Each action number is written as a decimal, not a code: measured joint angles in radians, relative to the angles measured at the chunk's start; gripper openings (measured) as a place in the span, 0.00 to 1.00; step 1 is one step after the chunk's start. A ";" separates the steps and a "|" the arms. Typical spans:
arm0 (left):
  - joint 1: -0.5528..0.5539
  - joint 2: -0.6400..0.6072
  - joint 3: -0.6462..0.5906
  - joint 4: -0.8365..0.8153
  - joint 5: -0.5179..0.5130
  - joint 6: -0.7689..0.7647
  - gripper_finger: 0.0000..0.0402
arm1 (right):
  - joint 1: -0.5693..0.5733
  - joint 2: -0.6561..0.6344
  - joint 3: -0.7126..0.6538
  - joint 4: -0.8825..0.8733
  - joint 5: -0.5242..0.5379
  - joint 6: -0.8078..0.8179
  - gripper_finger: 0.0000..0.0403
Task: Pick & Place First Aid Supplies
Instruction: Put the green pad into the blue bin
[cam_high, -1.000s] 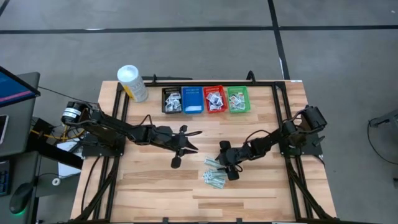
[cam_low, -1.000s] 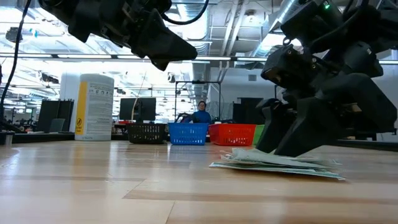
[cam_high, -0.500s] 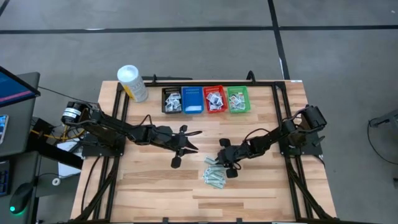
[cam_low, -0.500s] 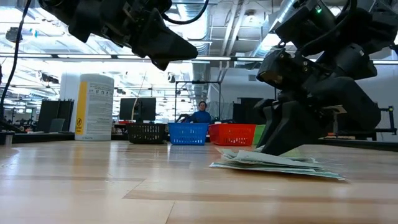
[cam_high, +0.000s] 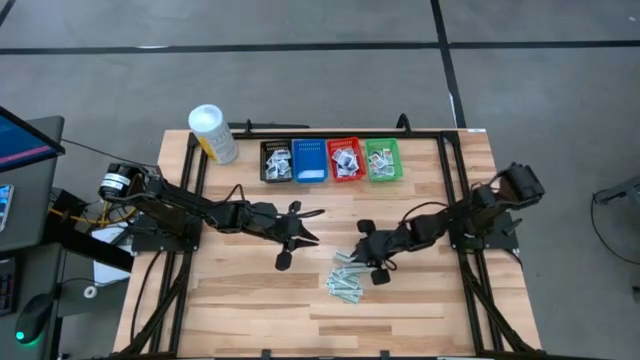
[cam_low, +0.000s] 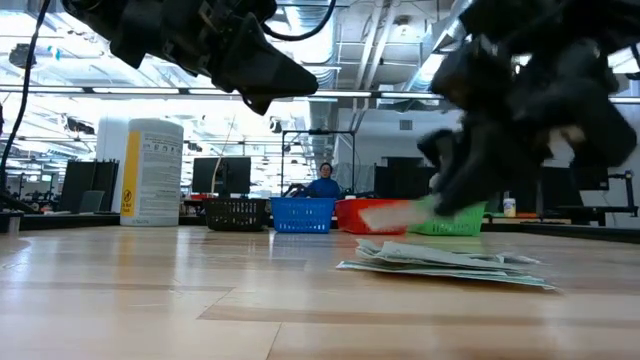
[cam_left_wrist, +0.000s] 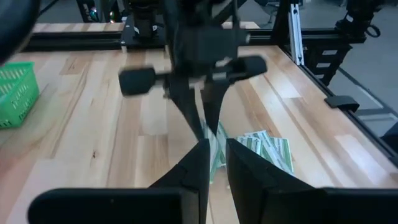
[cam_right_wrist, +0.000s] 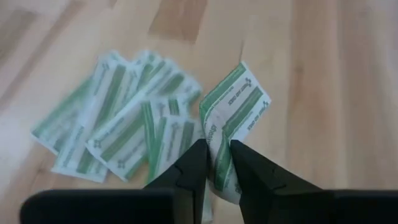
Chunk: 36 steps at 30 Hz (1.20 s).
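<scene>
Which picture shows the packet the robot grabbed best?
The right wrist view: the green-striped packet sits pinched in the right tool, above the pile. The low view blurs it, the left wrist view shows it edge-on, and the high view barely shows it.

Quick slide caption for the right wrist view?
Right gripper shut on one green-striped packet, lifted above the remaining packet pile on the wooden table.

green-striped packet (cam_right_wrist: 231, 112) | lifted, pinched | pile (cam_high: 348, 282) on tabletop
</scene>
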 joint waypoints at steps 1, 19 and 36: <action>0.000 0.000 0.000 0.000 0.000 -0.016 0.13 | 0.000 -0.022 0.002 -0.007 0.005 -0.003 0.16; -0.012 0.000 0.000 0.000 -0.135 -0.434 0.13 | -0.001 -0.257 0.003 -0.093 0.172 -0.118 0.16; 0.020 0.000 0.000 0.000 -0.440 -0.461 0.13 | -0.029 -0.301 0.004 -0.129 0.245 -0.189 0.16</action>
